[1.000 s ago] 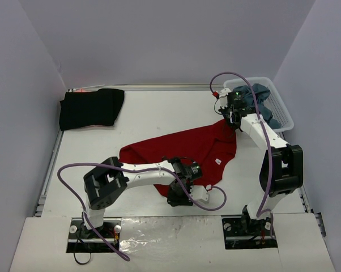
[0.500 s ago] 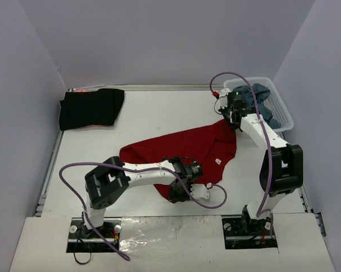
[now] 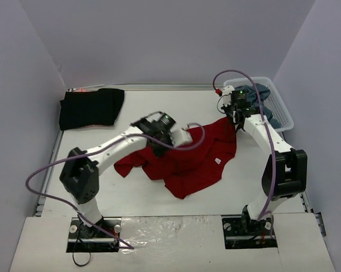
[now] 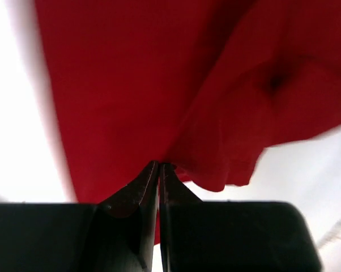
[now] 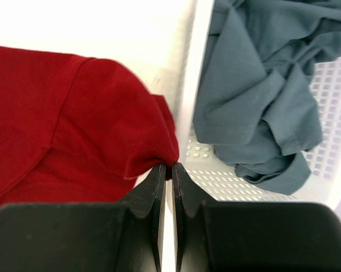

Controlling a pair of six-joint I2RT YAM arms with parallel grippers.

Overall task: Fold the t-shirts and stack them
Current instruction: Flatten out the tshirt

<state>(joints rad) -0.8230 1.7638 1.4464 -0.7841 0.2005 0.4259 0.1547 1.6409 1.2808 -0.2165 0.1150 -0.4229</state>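
Note:
The dark red t-shirt [image 3: 199, 156] lies spread and rumpled on the white table [image 3: 159, 105], held at two points. My left gripper [image 3: 158, 145] is shut on a fold of the shirt's left part, and in the left wrist view red cloth [image 4: 159, 85] hangs from the closed gripper [image 4: 159, 165]. My right gripper [image 3: 237, 124] is shut on the shirt's far right corner [image 5: 131, 113], pinched at the gripper [image 5: 171, 166] beside the basket. A folded black t-shirt [image 3: 91, 107] lies at the back left. Slate blue-grey t-shirts [image 3: 260, 96] [image 5: 255, 102] are heaped in the basket.
The white lattice basket [image 3: 282, 116] [image 5: 329, 85] stands at the back right, right beside my right gripper. Purple cables loop over both arms. Grey walls close in the table on the left, the back and the right.
My left gripper closed on the red shirt's near edge, then swung up and left toward the middle of the table, dragging the cloth along. The right gripper stayed put.

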